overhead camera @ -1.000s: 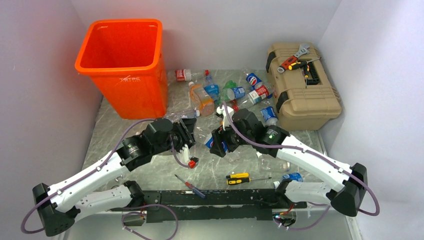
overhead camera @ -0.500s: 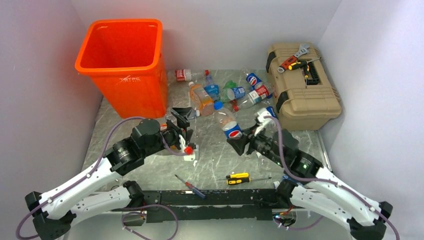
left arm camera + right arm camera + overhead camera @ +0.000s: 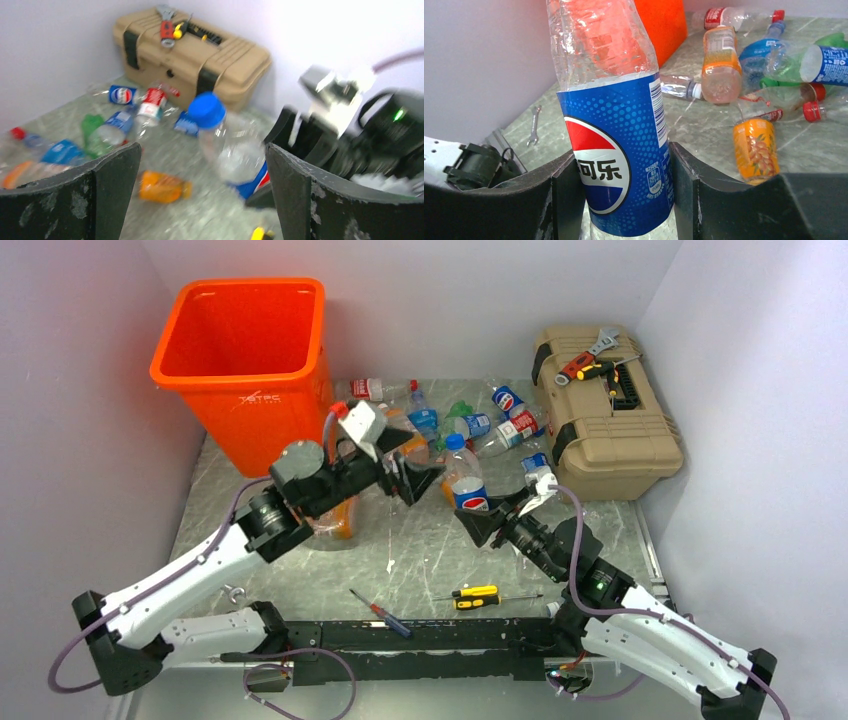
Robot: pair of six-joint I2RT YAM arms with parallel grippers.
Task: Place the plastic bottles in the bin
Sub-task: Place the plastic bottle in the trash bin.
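Orange plastic catches the eye from above: the bin stands in the upper left of the frame, on the grey table. Just right of it, the left gripper hangs with its jaws spread wide, holding nothing. Right of centre, the right gripper is clamped on an upright Pepsi bottle with a blue cap. Loose bottles lie in a heap at upper centre, between the bin and the tan toolbox on the right. A large orange bottle lies under the left arm. Three screwdrivers sit low in the middle.

From the left wrist, blurred, the two black fingers stand far apart at the bottom corners. Between them, further off, the Pepsi bottle shows upright, with the right gripper's dark body beside it on the right. The toolbox fills the upper centre.

From the right wrist, the Pepsi bottle fills the middle, both fingers pressed against its blue label. The bin's wall shows at the top behind it. A small wrench lies at the left.
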